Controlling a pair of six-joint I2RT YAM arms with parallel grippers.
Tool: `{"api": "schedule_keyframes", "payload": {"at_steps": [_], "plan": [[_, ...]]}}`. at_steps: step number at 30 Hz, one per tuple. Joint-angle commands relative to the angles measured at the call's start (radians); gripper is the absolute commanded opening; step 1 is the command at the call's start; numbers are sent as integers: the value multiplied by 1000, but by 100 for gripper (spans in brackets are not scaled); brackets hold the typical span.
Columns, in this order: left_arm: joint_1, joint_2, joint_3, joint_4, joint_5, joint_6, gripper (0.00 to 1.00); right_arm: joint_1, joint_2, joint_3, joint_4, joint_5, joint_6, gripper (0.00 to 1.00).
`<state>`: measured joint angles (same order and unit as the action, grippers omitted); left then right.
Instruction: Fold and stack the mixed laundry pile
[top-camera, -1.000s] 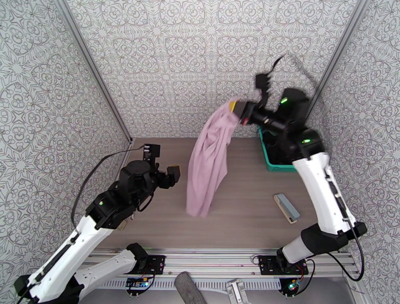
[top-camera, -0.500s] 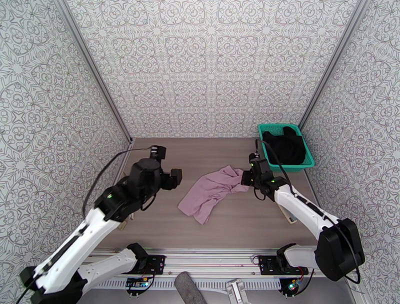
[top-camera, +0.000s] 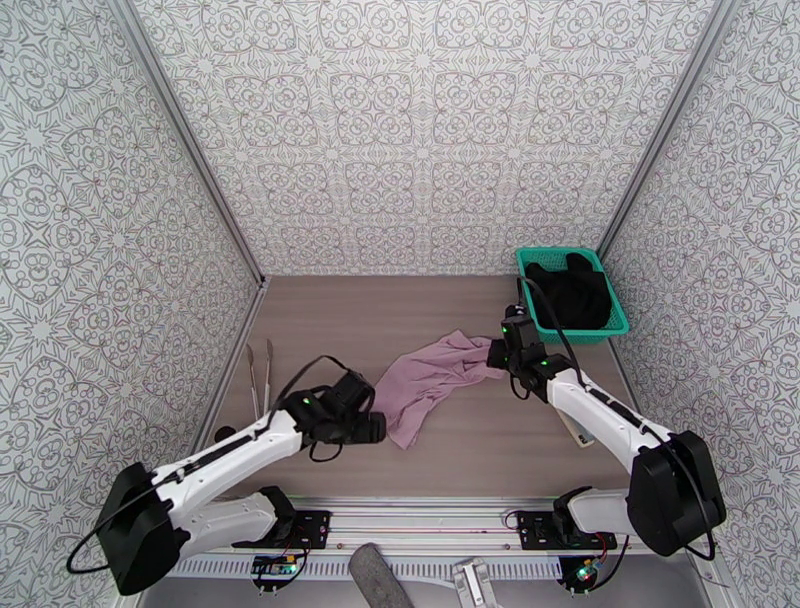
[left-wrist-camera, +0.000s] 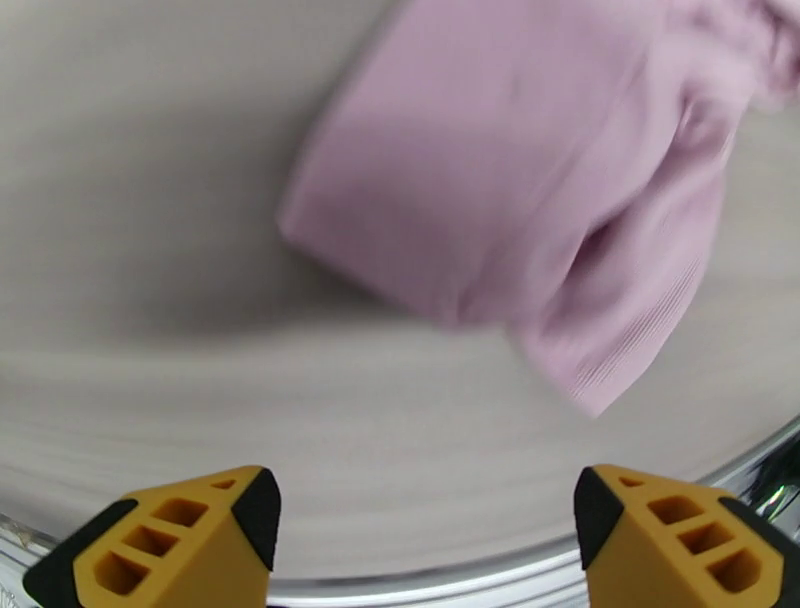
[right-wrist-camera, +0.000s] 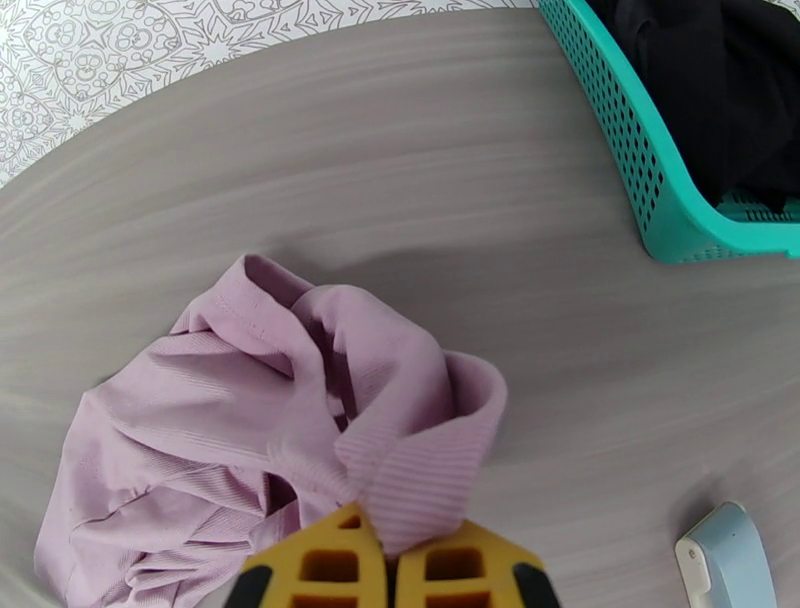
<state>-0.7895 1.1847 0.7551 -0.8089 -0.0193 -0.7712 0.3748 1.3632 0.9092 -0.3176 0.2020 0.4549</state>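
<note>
Figure: The right end effector (right-wrist-camera: 392, 545) is clamped on a ribbed edge of the mauve-pink shirt (top-camera: 435, 375), which lies crumpled at the middle of the surface (top-camera: 330, 320), probably to anchor it for spreading. The left end effector (left-wrist-camera: 420, 500), jaws wide and empty, hovers near the shirt's hem. The black garment (top-camera: 570, 292) lies in the teal basket (top-camera: 592, 333).
</note>
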Motion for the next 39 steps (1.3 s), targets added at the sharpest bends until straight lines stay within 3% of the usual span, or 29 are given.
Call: {"api": "schedule_keyframes", "payload": {"at_steps": [1,11,25,39], "plan": [[-40,49,4,80,-6,15,81,-10,10,15,15,6,-13,0],[-44,257,69,136,-168,170,62,-16,2,-5,5,-9,-7,0],[-39,416,125,207,-179,218,57,-28,-3,-7,-9,-21,-10,0],[-42,373,87,177,-196,210,55,-33,4,-12,-5,-32,-5,0]]}}
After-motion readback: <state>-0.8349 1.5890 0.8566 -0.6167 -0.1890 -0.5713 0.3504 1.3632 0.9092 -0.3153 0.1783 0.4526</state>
